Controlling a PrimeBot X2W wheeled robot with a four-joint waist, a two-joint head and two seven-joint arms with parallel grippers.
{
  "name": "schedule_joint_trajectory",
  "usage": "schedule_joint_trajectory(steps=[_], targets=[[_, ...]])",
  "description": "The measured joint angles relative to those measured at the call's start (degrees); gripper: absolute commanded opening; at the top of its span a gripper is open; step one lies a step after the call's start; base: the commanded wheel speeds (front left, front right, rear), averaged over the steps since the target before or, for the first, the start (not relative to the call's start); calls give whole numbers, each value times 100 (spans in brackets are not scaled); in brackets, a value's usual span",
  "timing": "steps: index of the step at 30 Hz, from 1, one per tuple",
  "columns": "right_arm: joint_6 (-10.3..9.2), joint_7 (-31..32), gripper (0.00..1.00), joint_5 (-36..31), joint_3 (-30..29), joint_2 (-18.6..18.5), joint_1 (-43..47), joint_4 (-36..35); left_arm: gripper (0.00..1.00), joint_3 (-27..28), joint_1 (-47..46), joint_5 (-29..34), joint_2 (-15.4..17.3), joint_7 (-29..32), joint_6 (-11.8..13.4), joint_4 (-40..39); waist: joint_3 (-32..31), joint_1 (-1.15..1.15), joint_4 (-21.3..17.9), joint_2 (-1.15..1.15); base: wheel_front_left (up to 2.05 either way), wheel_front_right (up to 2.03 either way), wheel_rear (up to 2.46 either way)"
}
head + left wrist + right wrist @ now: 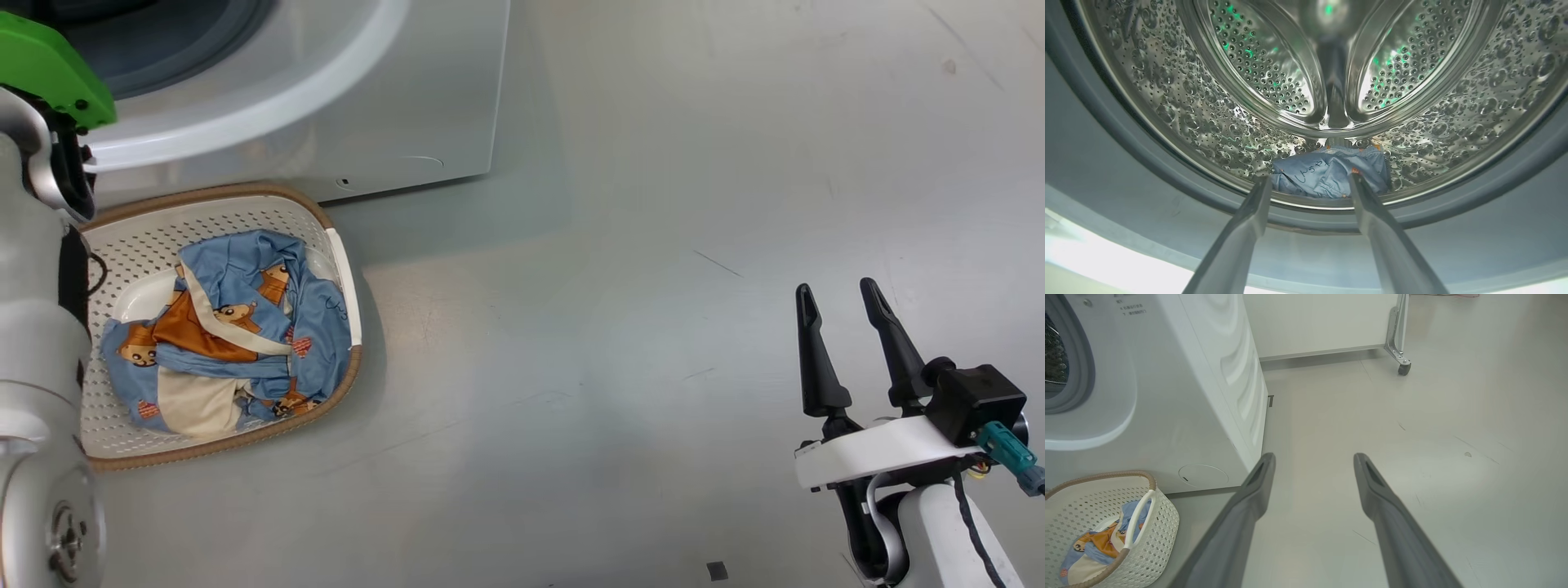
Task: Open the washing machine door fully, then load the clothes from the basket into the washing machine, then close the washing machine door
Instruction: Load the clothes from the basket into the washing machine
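Note:
The white washing machine (408, 122) stands at the upper left with its mouth open; the washing machine door is out of view. My left gripper (1309, 179) is open at the mouth of the steel drum (1208, 102), inside the grey seal (1106, 143). One light blue garment (1327, 173) lies on the drum floor just beyond the fingertips, free of them. More bear-print clothes (237, 327) fill the cream basket (147, 237) on the floor before the machine. My right gripper (837, 287) hangs open and empty over bare floor, far right of the basket.
My left forearm (33, 327) runs up the left edge over the basket's left side. A white cabinet on a caster wheel (1403, 367) stands behind the machine's right. Grey floor (612, 327) stretches open to the right of machine and basket.

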Motion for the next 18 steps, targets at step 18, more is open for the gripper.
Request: schedule_joint_trajectory(steps=[18], targets=[[0, 0, 100, -91, -32, -157, -4, 46, 100, -318, 1210, 54, -441, -73, -354, -159, -598, 0, 402, 0, 0, 0, 0]])
